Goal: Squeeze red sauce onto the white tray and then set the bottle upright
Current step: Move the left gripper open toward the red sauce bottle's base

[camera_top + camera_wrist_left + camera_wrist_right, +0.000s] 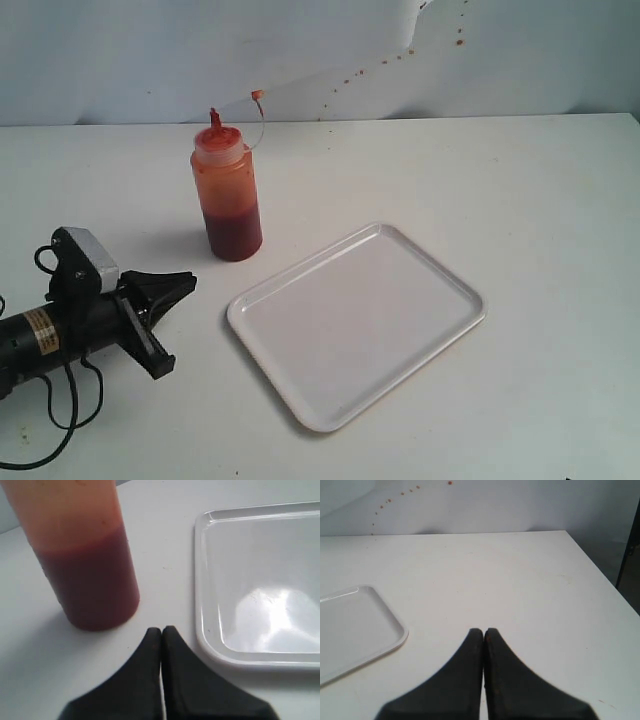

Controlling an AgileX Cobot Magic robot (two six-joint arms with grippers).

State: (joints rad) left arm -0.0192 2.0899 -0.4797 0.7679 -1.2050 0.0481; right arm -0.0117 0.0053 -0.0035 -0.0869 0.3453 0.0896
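The bottle (226,190) stands upright on the table, orange-tinted, with dark red sauce (233,232) filling its lower part and its small tip cap hanging off on a tether. The white tray (356,322) lies flat to its right, with no sauce on it. My left gripper (186,280) rests low at the left, shut and holding nothing, its tips a short way from the bottle's base (95,592) and beside the tray's corner (210,580). My right gripper (483,631) is shut and holds nothing, over bare table beyond the tray's corner (380,625); the exterior view does not show it.
Small red specks dot the back wall (400,55). The white table (520,200) stretches on to the right of the tray; its far right edge (600,575) drops off beside a dark strip. Black cables (60,410) trail under the left arm.
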